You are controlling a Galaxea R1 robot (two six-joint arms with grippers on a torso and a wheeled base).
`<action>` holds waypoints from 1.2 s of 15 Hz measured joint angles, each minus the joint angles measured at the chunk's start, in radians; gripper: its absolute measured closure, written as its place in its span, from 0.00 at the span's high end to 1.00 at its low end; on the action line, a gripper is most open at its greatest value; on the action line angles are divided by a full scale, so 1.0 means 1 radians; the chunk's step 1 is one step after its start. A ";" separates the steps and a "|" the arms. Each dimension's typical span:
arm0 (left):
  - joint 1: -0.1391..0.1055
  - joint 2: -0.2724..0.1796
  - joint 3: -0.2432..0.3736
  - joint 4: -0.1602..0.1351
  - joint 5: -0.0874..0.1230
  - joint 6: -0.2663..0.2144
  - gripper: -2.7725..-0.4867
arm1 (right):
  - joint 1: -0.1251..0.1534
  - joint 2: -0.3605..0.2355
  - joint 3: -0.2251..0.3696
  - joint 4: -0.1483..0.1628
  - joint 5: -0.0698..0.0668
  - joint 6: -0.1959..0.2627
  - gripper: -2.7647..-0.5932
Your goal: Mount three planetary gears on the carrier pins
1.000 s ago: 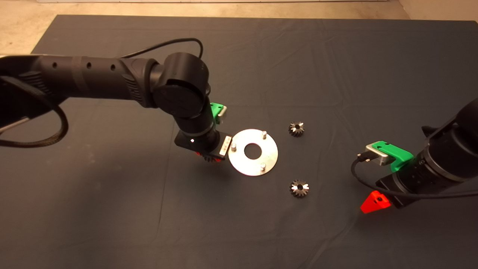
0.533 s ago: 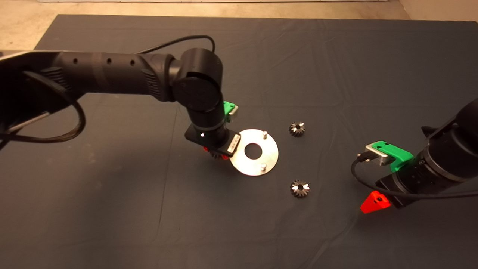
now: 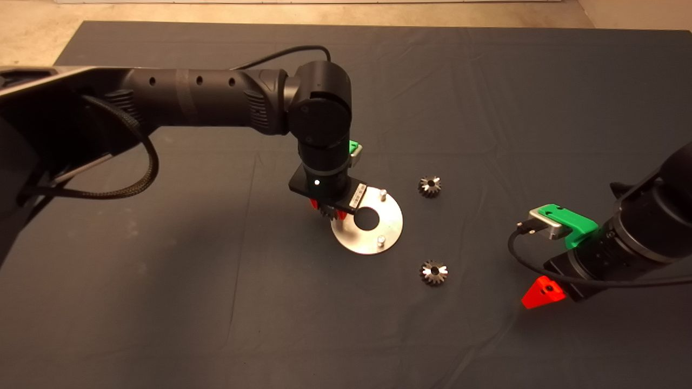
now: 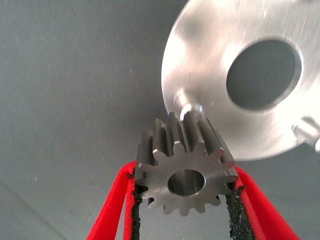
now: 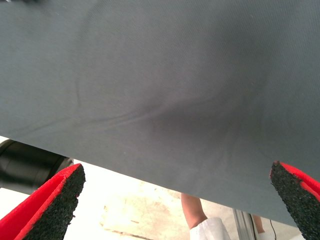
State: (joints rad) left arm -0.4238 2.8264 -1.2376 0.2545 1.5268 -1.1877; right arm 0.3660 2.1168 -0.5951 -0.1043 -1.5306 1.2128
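My left gripper [image 3: 327,209] hangs over the left rim of the shiny round plate [image 3: 390,227], shut on a toothed steel gear [image 4: 185,170] held between its black pads. In the left wrist view the gear sits just above one carrier pin [image 4: 189,107], apart from it; a second pin [image 4: 307,131] shows at the plate's rim [image 4: 200,50]. From above, two pins [image 3: 382,193] [image 3: 381,241] stand bare; the third is hidden under the gripper. Two more gears lie on the mat, both [image 3: 429,186] right of the plate, one [image 3: 433,272] further back, one nearer the front. My right gripper [image 5: 175,205] waits open at the right edge.
The dark mat [image 3: 162,302] spreads wide around the plate, with bare floor beyond its far edge. The right wrist view shows the mat's edge, the floor and a person's leg [image 5: 197,220] past it.
My left arm has carried the gear to the right, from beside the plate's left edge to above its left rim and pin. The right arm and loose gears have not moved.
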 joint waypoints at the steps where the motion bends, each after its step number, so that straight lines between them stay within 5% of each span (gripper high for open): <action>1: 0.000 0.008 -0.015 -0.003 0.000 0.000 0.18 | 0.000 0.000 0.000 0.000 0.000 0.000 1.00; 4: 0.000 0.038 -0.097 -0.043 -0.002 -0.017 0.18 | 0.000 0.000 0.001 0.000 0.000 0.000 1.00; 6: 0.000 0.039 -0.131 -0.046 -0.002 -0.069 0.18 | 0.000 0.000 0.001 0.000 0.000 0.000 1.00; 9: 0.005 0.041 -0.132 -0.065 -0.001 -0.132 0.18 | 0.000 0.000 0.001 0.000 0.000 0.000 1.00; 18: 0.005 0.041 -0.115 -0.099 -0.002 -0.189 0.18 | 0.000 0.000 0.001 0.000 0.000 0.000 1.00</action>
State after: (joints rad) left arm -0.4189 2.8672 -1.3528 0.1557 1.5249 -1.3767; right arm 0.3664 2.1172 -0.5940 -0.1043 -1.5306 1.2128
